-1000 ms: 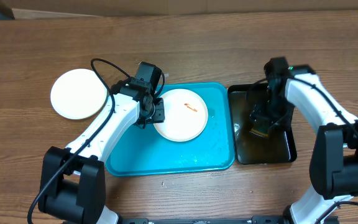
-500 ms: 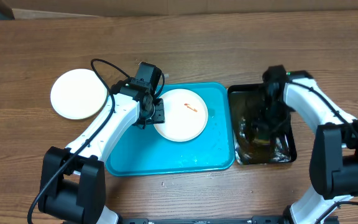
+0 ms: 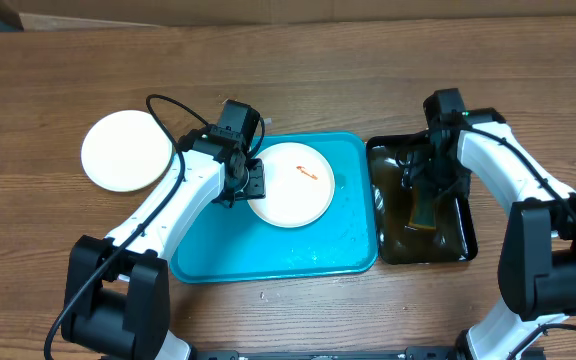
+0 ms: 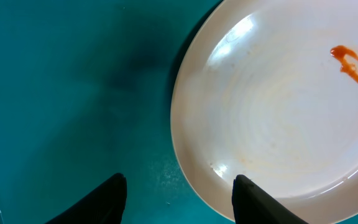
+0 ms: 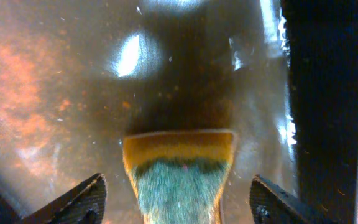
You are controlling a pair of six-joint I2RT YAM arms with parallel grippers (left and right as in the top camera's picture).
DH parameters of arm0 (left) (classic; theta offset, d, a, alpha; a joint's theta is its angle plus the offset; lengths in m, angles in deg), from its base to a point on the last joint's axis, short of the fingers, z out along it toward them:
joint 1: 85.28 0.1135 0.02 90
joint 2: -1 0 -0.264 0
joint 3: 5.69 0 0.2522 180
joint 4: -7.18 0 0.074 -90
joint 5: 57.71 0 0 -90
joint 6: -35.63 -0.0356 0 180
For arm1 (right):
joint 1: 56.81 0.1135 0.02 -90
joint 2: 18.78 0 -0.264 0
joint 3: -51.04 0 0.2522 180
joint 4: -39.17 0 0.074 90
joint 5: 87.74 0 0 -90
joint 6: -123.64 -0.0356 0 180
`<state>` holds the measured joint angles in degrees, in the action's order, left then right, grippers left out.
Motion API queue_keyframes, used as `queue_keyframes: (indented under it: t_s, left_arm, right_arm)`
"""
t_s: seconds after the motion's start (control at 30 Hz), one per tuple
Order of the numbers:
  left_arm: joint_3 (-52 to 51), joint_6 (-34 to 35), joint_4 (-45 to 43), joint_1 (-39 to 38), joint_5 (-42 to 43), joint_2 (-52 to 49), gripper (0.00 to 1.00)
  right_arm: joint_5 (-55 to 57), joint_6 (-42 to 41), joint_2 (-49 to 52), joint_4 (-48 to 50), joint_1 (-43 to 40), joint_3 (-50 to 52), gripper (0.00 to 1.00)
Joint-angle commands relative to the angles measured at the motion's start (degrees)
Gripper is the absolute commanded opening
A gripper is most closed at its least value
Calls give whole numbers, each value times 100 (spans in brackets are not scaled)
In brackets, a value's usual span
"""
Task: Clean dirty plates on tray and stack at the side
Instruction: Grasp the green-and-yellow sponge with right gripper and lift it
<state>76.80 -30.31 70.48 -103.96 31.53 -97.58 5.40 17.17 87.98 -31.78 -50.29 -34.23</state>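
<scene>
plate [image 4: 278, 106] cut off right; sponge [image 5: 179, 168] cut off below.

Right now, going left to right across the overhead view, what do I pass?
A white plate on the bare wood → the smeared plate on the tray → the black tub with the sponge in it.

Not much room to see here tbh, the overhead view is pretty much all table [image 3: 318, 70]. It's brown wood, or a wood-look top, with the grain running left to right and some darker streaks through it. Along the far edge there's a pale tan strip [image 3: 268, 8], can't tell if that's a wall or a board. Light looks soft and even, coming from above, so the shadows on the wood are short and faint.
</scene>
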Motion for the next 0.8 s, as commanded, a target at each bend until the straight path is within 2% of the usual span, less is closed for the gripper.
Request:
queue_keyframes:
  t_s: [0.0, 0.07, 0.1, 0.13, 0.17, 0.2, 0.27, 0.3, 0.4, 0.53, 0.67, 0.7, 0.77]
  left_arm:
    - [74, 42, -7, -11, -76, -42, 56]
    - [76, 39, -7, -11, -76, -42, 57]
    - [76, 39, -7, -11, -76, -42, 57]
    - [74, 39, -7, -11, -76, -42, 57]
    - [76, 39, -7, -11, -76, -42, 57]
    - [76, 39, -7, -11, -76, -42, 57]
    - [76, 39, -7, -11, -98, -42, 57]
    - [74, 39, -7, -11, -136, -42, 57]
    - [74, 39, -2, -11, -393, -42, 57]
    - [74, 46, -13, -11, -540, -52, 55]
    - [74, 341, -98, -13, -468, -149, 50]
    - [74, 341, -140, -13, -470, -186, 49]
    - [74, 341, -232, -11, -474, -291, 47]
  right_arm:
    - [-160, 0, -122, 216, 7, 199, 66]
    - [-197, -2, -122, 256, 7, 208, 27]
    - [-197, 0, -122, 267, 7, 208, 11]
    - [-195, 0, -122, 278, 7, 208, 4]
    - [-195, 0, -122, 302, 7, 205, 4]
    - [-197, 0, -122, 323, 7, 184, 9]
    - [-225, 0, -122, 273, -11, 63, 47]
    - [-280, 0, -122, 234, -15, -15, 55]
    - [-345, 0, -122, -13, -15, -382, 59]
    - [-341, 0, -125, -319, -15, -872, 58]
    - [-319, 24, -125, -468, -17, -1121, 59]
    - [-317, 26, -122, -468, -17, -1121, 63]
    - [-317, 94, -122, -487, -22, -1113, 64]
